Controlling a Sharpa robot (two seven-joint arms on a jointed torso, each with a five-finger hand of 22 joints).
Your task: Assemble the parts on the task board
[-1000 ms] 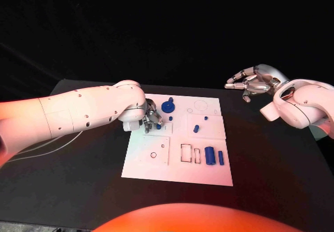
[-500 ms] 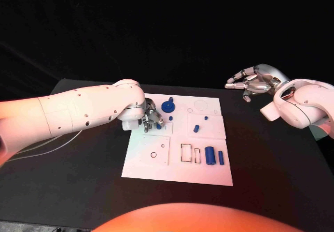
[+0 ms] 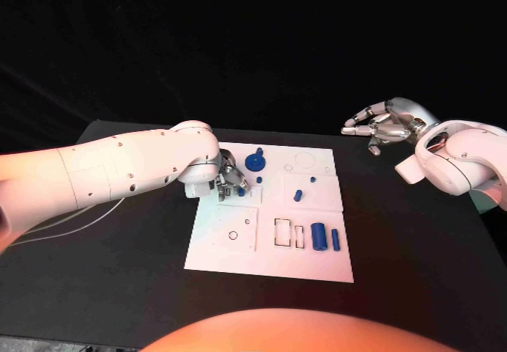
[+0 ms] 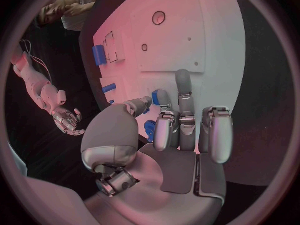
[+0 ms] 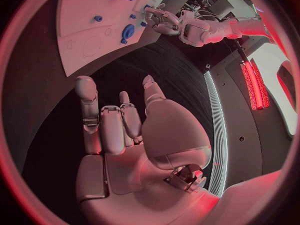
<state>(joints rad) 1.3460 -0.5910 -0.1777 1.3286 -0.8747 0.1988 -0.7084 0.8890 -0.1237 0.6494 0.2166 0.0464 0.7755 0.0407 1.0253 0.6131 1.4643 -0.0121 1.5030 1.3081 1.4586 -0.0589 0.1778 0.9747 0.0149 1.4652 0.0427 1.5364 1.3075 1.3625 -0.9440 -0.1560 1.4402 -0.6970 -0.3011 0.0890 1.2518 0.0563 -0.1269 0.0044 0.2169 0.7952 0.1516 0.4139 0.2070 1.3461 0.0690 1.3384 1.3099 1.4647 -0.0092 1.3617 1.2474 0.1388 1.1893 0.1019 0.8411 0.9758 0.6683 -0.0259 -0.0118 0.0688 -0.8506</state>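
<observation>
A: Starting at the left of the head frame, what is the left hand (image 3: pixel 225 181) doing?

B: It sits over the upper left corner of the task board (image 3: pixel 269 260). Its wrist view shows the thumb and a finger closed on a small blue part (image 4: pixel 160 97), with the other fingers (image 4: pixel 183 91) reaching down toward the white plate.

A: And the board itself?

B: It lies in the middle of the frame on the black desk (image 3: pixel 423 257). A blue gear-like part (image 3: pixel 255 159) stands near its upper edge, just right of the left hand. A small blue peg (image 3: pixel 298 195) lies close to the board's centre, and two blue cylinders (image 3: pixel 318 237) lie side by side at lower right, beside two outlined rectangular slots (image 3: pixel 282 231).

A: Further right?

B: The right hand (image 3: pixel 378 126) is held in the upper right of the frame, well apart from the board and above the desk. Its fingers (image 5: pixel 87 103) are apart, loosely curved, with nothing between them.
</observation>
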